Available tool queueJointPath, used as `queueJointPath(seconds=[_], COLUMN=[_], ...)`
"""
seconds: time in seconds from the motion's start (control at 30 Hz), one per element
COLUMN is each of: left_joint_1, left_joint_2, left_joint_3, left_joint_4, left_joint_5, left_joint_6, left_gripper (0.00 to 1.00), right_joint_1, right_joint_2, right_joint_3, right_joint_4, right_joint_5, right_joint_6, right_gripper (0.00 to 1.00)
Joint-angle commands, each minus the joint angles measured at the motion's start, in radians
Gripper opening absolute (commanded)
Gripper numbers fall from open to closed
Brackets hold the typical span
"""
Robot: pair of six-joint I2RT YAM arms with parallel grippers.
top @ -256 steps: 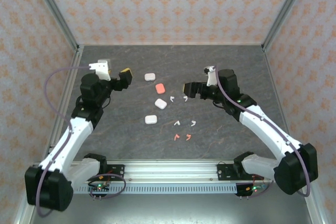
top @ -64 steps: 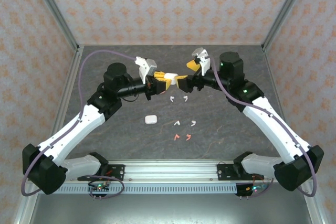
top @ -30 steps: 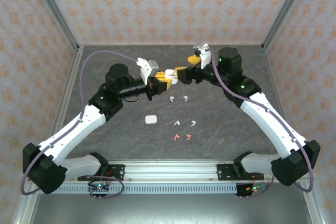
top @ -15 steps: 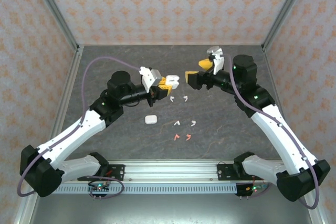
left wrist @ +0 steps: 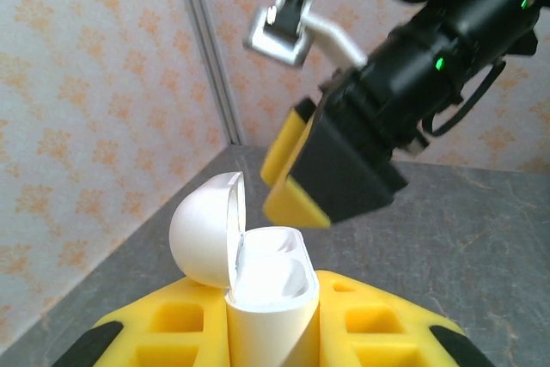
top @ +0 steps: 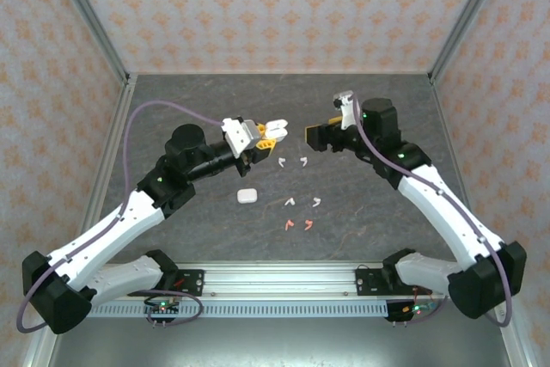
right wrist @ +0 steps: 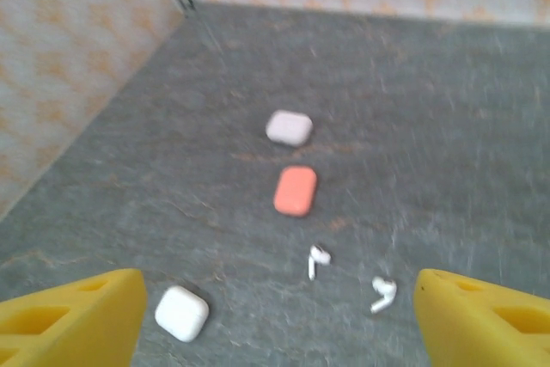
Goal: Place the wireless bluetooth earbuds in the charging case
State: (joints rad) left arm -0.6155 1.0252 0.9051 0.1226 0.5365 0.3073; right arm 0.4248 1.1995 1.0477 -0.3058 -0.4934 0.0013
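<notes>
Progress at the case-opening stage. Your left end effector (top: pixel 265 137) is clamped on a white case (left wrist: pixel 262 290), held upright above the tabletop (top: pixel 387 212). Its lid (left wrist: pixel 204 229) is swung back toward 10 o'clock in the left wrist view, and no bud shows in its mouth there.

Your right end effector (top: pixel 314 137) hangs at 3 o'clock of that case, just apart from it, with fingers spread wide and carrying nothing.

Six earbuds (top: pixel 303 161) lie loose on the tabletop toward 6 o'clock of the held case. A white pair is nearest it, a second white pair (top: pixel 290 202) lies farther down, and a pink pair (top: pixel 290 225) is closest to the arm bases. A spare case (top: pixel 247 196) sits shut at 7 o'clock.

In the right wrist view, a pink case (right wrist: pixel 296 191) and a far case (right wrist: pixel 289 127) at its 12 o'clock also appear shut.

Judged from this, one case is lifted and opened, and no bud is picked up or inserted yet. You have yet to fetch each bud and seat it, then likely treat the other cases likewise.
</notes>
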Motion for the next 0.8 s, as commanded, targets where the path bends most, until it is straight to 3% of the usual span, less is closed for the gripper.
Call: queueJointPath(seconds=[0.0, 0.43, 0.77], left_joint_1=[-0.009, -0.01, -0.01], left_joint_2=[-0.025, -0.05, -0.045], left_joint_3=[-0.002, -0.026, -0.026], left_joint_4=[0.002, -0.001, -0.011], left_joint_5=[-0.032, -0.081, -0.093], left_joint_6=[0.034, 0.011, 0.0], left_gripper=[0.0, 0.0, 0.0], right_joint_1=[-0.001, 0.007, 0.09], right_joint_2=[0.071, 0.343, 0.551], right_joint_3=[-0.016, 0.077, 0.216], right_joint_4=[-0.016, -0.031, -0.094], right_joint_5=[0.052, 0.036, 0.089], right_joint_6=[0.068, 0.104, 0.032], right_gripper=[0.77, 0.66, 0.59])
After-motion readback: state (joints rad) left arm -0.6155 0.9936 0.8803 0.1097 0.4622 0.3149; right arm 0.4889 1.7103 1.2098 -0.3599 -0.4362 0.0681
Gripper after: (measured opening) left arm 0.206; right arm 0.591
